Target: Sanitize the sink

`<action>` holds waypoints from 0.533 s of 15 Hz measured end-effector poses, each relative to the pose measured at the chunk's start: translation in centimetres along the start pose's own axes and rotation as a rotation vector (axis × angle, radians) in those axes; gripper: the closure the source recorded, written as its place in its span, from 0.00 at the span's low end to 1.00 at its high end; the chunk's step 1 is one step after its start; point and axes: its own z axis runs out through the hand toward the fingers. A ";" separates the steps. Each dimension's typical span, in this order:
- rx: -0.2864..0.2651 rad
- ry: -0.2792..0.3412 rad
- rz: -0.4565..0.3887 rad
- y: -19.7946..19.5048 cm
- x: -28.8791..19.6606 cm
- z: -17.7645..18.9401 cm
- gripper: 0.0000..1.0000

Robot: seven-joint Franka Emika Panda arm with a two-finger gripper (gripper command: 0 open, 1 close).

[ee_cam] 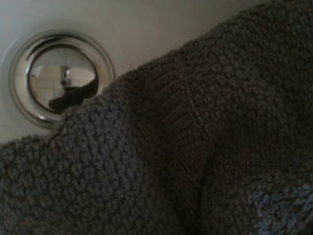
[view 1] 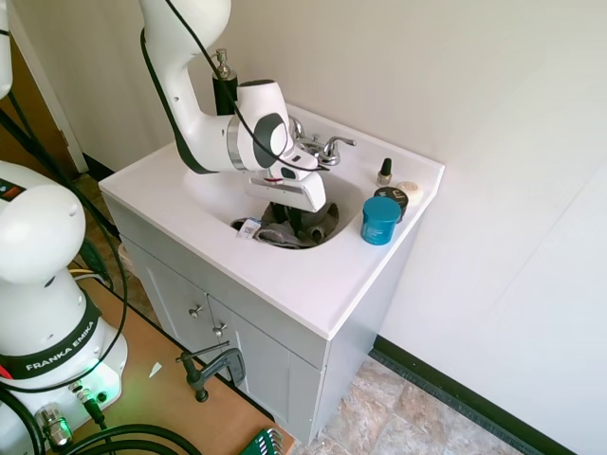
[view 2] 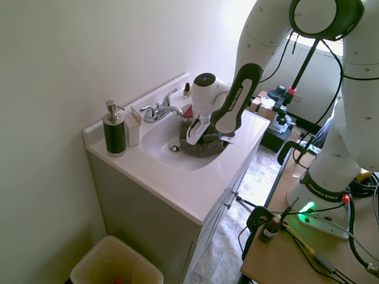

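Note:
The sink point(view 1: 211, 194) is a glossy white oval basin set in a white countertop, with a chrome two-handle faucet point(view 1: 322, 150) at the back. A dark grey terry cloth point(view 1: 283, 237) lies bunched in the basin point(view 2: 157, 148). My gripper point(view 1: 302, 227) reaches down into the basin and is shut on the cloth point(view 2: 207, 148), pressing it against the basin floor. In the wrist view the cloth point(ee_cam: 195, 147) fills most of the picture and partly overlaps the round metal drain point(ee_cam: 54, 78). The drain point(view 2: 174, 148) sits just beside the cloth's edge.
A dark soap dispenser point(view 2: 113, 129) and a small white box point(view 2: 133, 127) stand left of the faucet point(view 2: 159, 110). On the counter's other side stand a blue jar point(view 1: 381, 220), a dark round tin point(view 1: 392, 197) and a small nail polish bottle point(view 1: 385, 172). A bin point(view 2: 115, 266) stands on the floor.

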 end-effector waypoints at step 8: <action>0.098 0.242 -0.084 0.8 0.6 1.2 1.00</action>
